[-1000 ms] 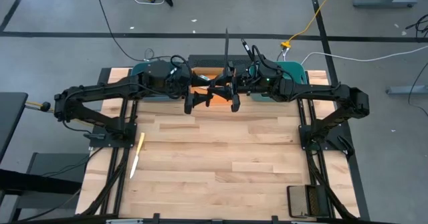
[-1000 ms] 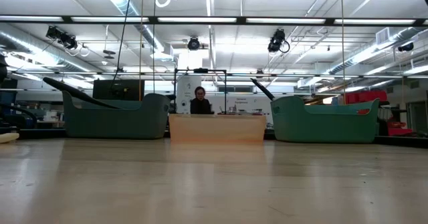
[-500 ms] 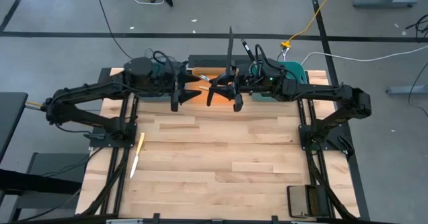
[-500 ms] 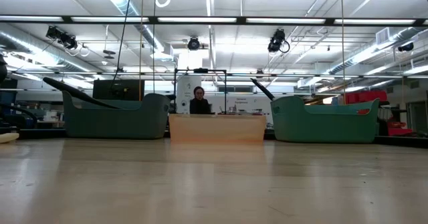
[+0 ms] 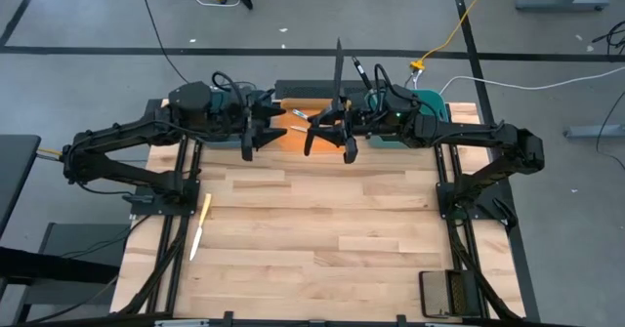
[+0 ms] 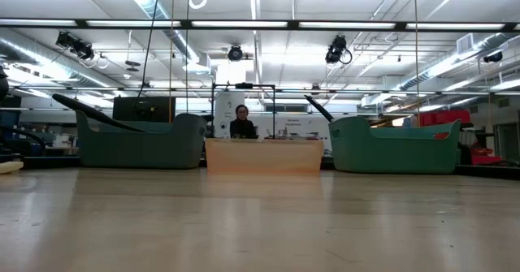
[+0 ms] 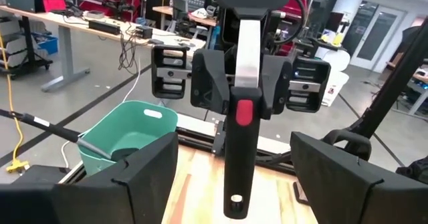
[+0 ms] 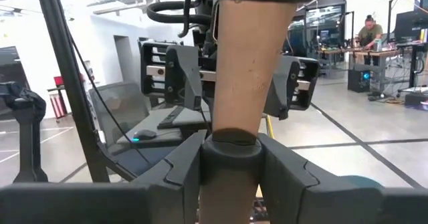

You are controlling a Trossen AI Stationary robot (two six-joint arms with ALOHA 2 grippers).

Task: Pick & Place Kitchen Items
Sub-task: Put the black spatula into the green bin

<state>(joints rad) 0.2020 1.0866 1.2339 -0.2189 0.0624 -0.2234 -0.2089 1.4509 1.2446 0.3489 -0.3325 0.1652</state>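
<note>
Your 2 teal bins (image 6: 140, 140) each hold a black utensil beside the orange bin (image 6: 263, 154); right gripper (image 5: 329, 140) clamps a silver-bladed, black-handled knife (image 7: 239, 117), left gripper (image 5: 257, 137) gapes empty.

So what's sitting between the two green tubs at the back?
A low tan box stands between one green tub and the other green tub, clearest in the low view.

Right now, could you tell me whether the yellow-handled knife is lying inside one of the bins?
No, the yellow-handled knife lies flat on the bare wooden table, beside the left arm's base and apart from the bins.
</note>
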